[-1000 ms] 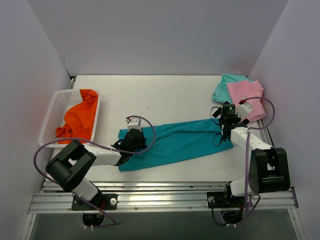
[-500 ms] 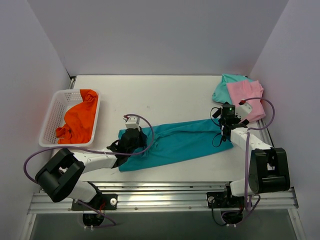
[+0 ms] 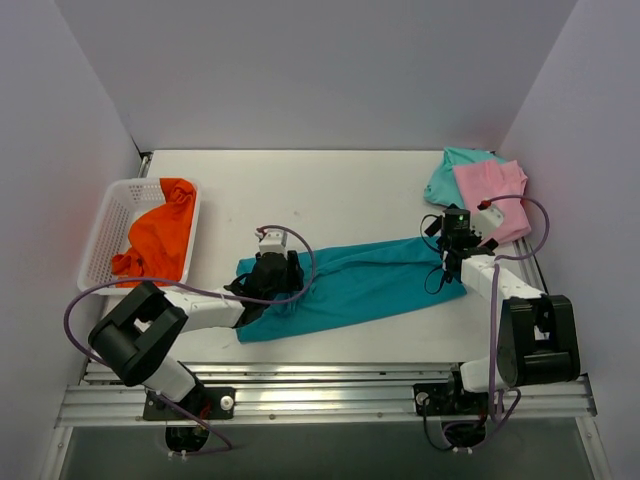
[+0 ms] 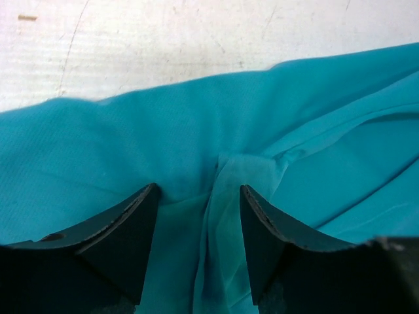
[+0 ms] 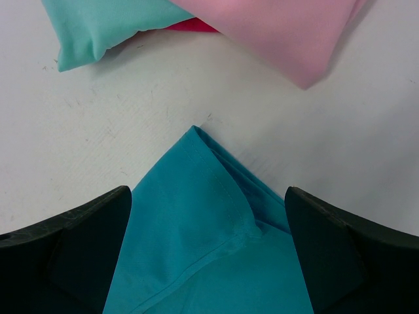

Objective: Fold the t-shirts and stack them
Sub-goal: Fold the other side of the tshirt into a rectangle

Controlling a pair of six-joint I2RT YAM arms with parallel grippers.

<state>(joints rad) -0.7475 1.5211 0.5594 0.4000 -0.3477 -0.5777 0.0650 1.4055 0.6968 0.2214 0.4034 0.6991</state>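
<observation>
Teal-blue t-shirt (image 3: pixel 360 285) is lying on the white table (image 3: pixel 330 190), near its front edge, drawn out into a long narrow band that is running from low on the left to slightly higher on the right. Its cloth is showing soft lengthwise creases, and its right end is coming to a folded, stitched corner pointing toward the far side.

The left gripper (image 4: pixel 198 191) is sitting on the band's left part. Its wrist view is showing the two dark fingers (image 4: pixel 124 235) standing apart, unclenched, with a thin paler ridge of teal cloth gathering up between them. The right gripper (image 5: pixel 208 191) is poised at the shirt's right end with its jaws spread wide, released. The hemmed corner is lying between them, and whether either finger is touching it cannot be told.

Beyond that corner, at the table's far right, the pink t-shirt (image 3: pixel 492 195) is resting folded, partly on top of the mint-green t-shirt (image 3: pixel 447 172), with a sliver of darker red showing between them. The orange t-shirt (image 3: pixel 155 240) is sitting crumpled in the white basket (image 3: pixel 108 215) on the left, heaping up toward its far end.
</observation>
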